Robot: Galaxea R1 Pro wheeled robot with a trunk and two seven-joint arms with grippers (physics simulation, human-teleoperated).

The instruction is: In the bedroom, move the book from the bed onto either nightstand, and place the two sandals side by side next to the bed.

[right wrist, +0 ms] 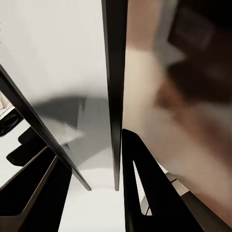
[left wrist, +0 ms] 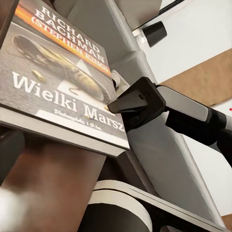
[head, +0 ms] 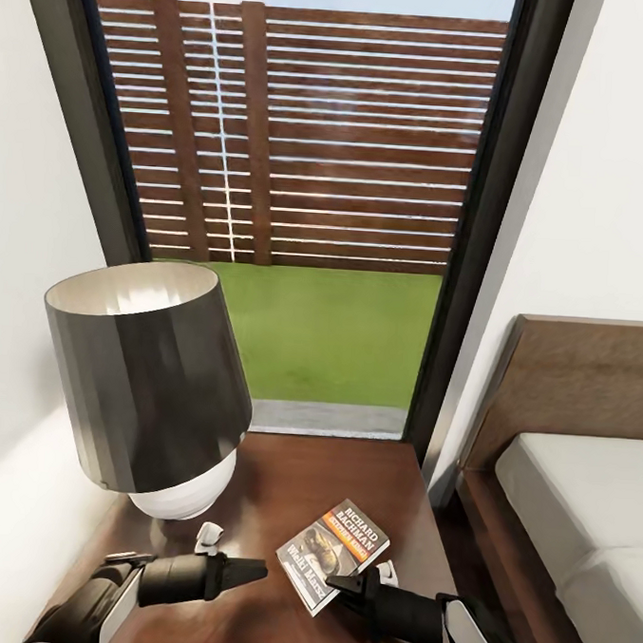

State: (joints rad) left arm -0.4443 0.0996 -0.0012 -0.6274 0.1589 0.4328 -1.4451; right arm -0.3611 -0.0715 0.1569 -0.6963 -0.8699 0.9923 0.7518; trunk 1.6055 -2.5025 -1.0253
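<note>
The book (head: 333,555) is held just over the nightstand (head: 284,471) beside the lamp (head: 146,387). The right end effector (head: 367,583), fingers closed, grips its edge. The left end effector (head: 249,571): empty. Withdrawing carelessly could drag the book off.

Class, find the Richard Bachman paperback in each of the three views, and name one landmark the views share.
Head view: the book is held low, right of centre, just over the nightstand.
Left wrist view: its cover takes up the upper left.
Right wrist view: its pale pages and dark cover edges show large between the fingers.
Shared landmark: the right gripper, at the book's edge in the head and left wrist views.
</note>
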